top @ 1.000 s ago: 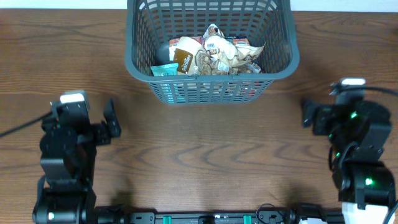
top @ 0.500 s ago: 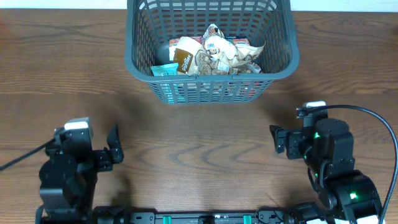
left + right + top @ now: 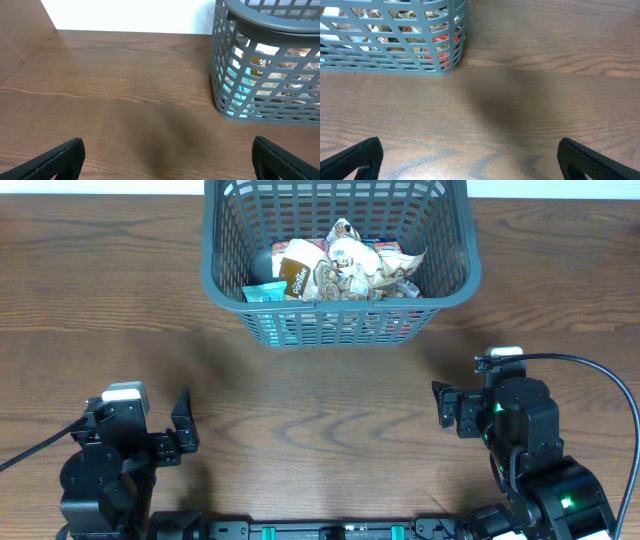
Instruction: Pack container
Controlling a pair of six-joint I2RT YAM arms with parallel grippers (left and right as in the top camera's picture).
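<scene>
Both arms are sitting nearer the near edge than a second ago, and the right one is also sitting further left.

Left pincer (image 3: 181, 425) is hanging released over bare table (image 3: 320, 420), gripping nothing; the left wrist view is showing its fingers spread wide.

Container (image 3: 330, 328) is standing at far centre, well apart from both arms, with snack packs (image 3: 340, 268) heaping inside.

Right pincer (image 3: 446, 406) is likewise gaping and carrying nothing.

Risk: the packs are piling loosely, so a pincer dipping in or clipping the rim would likely be nudging the basket or flicking a pack out. Packing is looking close to finished, as no loose packs are showing on the table.

Hidden: the overhead view is cropping the container's far side, lower packs are lying buried, and the wrist views are cutting off the fingertips.
</scene>
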